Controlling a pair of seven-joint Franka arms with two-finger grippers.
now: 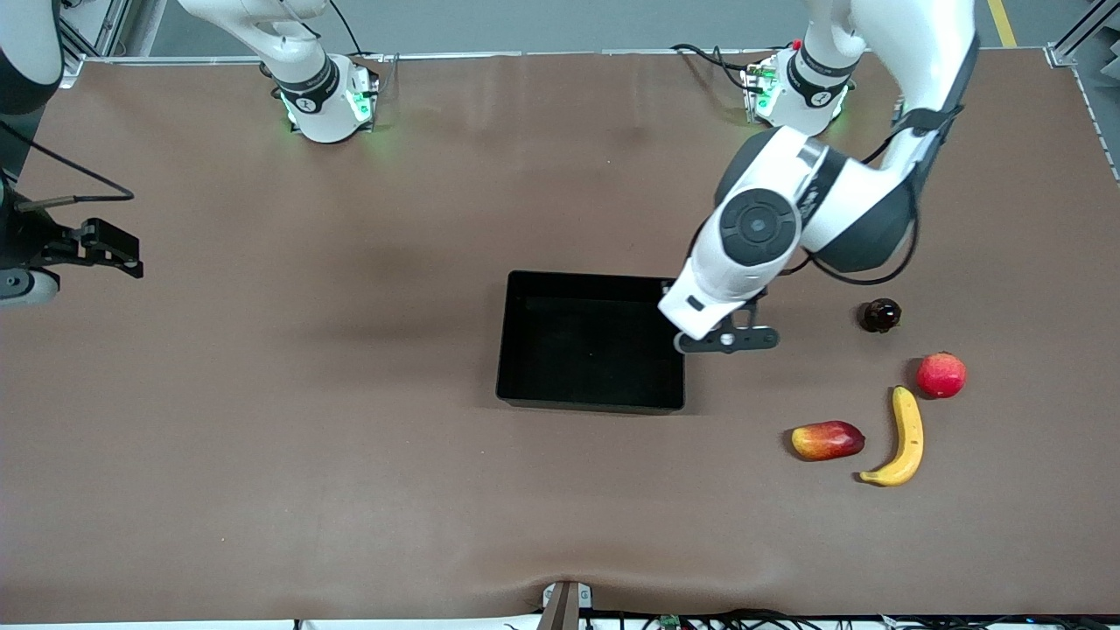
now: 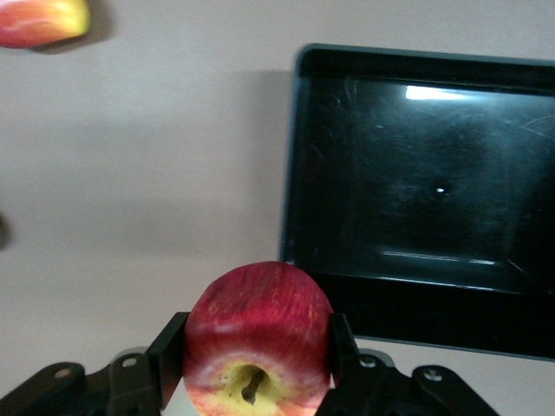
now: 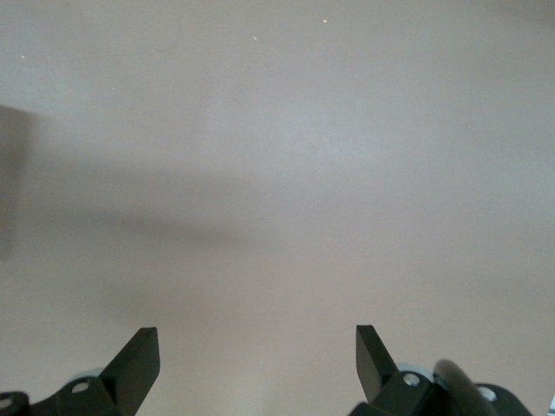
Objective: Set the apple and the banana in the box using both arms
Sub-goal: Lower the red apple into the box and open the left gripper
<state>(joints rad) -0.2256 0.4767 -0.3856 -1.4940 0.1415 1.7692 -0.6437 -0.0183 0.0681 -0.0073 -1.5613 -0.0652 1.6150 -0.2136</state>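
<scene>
The fingers (image 2: 166, 360) of the left gripper (image 2: 256, 360) clasp the one apple (image 2: 257, 334), held in the air over the tabletop (image 1: 350, 437) just beside the box's edge toward the left arm's end. Only the left wrist view shows this apple; in the front view the arm hides it. The right gripper (image 3: 257, 360) waits over bare tabletop at the right arm's end, fingers spread and holding nothing. One black box (image 1: 591, 402) lies mid-table. The single banana (image 1: 901, 437) rests on the tabletop, between a red-and-yellow oblong fruit (image 1: 827, 440) and a round red fruit (image 1: 941, 374). One dark round fruit (image 1: 879, 315) lies farther from the front camera.
</scene>
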